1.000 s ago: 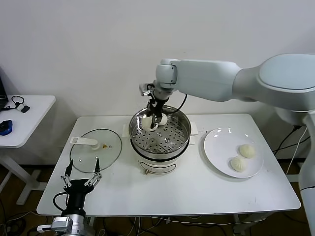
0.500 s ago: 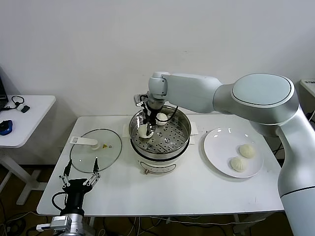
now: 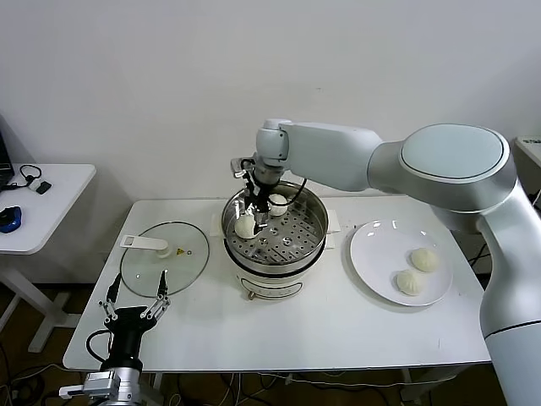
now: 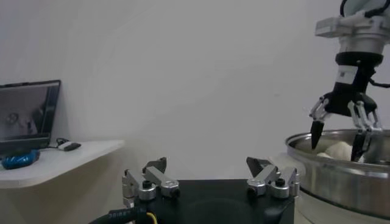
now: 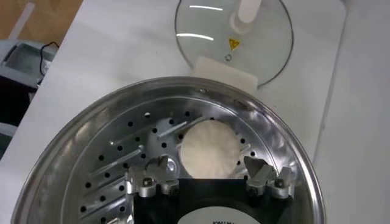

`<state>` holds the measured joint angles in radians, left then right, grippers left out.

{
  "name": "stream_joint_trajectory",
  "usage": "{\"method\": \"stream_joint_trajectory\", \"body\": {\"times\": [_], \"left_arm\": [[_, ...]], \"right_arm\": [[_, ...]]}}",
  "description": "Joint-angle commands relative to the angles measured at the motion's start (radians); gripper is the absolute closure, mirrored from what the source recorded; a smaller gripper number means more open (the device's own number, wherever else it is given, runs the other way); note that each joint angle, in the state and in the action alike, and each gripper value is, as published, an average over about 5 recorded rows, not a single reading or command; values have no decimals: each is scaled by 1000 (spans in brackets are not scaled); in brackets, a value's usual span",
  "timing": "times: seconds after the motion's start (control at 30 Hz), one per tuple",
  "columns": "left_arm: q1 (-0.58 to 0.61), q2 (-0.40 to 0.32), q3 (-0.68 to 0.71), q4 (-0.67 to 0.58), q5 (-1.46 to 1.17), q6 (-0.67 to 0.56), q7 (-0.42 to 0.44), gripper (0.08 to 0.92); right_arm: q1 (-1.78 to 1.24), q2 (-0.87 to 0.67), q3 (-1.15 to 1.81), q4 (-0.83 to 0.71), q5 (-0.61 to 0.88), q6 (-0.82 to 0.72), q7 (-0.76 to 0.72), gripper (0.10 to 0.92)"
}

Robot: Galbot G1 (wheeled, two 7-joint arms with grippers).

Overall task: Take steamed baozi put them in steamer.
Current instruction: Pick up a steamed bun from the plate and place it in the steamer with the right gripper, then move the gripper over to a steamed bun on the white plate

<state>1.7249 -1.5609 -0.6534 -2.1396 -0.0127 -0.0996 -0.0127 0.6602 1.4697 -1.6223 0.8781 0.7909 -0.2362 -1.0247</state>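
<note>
Since half a second ago, the right gripper (image 3: 254, 213) has risen slightly above the bun it set down; its fingers are spread and released, hovering over the left rear of the large round stainless-steel steamer (image 3: 275, 234). The steamer holds two cream-white domed steamed baozi on its perforated tray: one (image 3: 245, 226) directly beneath the gripper, one (image 3: 277, 203) at the rear rim. The white round plate (image 3: 401, 261), to the right on the white surface (image 3: 338, 326), holds two more baozi (image 3: 423, 260) (image 3: 409, 282), lying just beside each other. Total count: four. The flat glass lid (image 3: 164, 258) lies left of the steamer. The left gripper (image 3: 135, 304) is parked at the surface's near left edge, fingers spread and released.
</note>
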Motion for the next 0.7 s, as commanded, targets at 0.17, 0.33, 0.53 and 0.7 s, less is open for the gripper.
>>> {"method": "stream_joint_trajectory", "body": {"times": [0.17,0.33,0.53,0.7], "left_arm": [[15,-4,6,-20,12,0,0,177],[22,-7,7,-24,19,-1,-1,177],[35,-13,7,-24,31,-5,-3,177],[44,-21,12,-17,50,-11,-5,177]], "right_arm": [[237,-223,-155,238,58,36,-26,203],[302,-352,-199,337,39,45,-31,203],[324,-510,-236,433,-31,61,-30,203],[278,-632,-236,464,-142,105,-37,203]]}}
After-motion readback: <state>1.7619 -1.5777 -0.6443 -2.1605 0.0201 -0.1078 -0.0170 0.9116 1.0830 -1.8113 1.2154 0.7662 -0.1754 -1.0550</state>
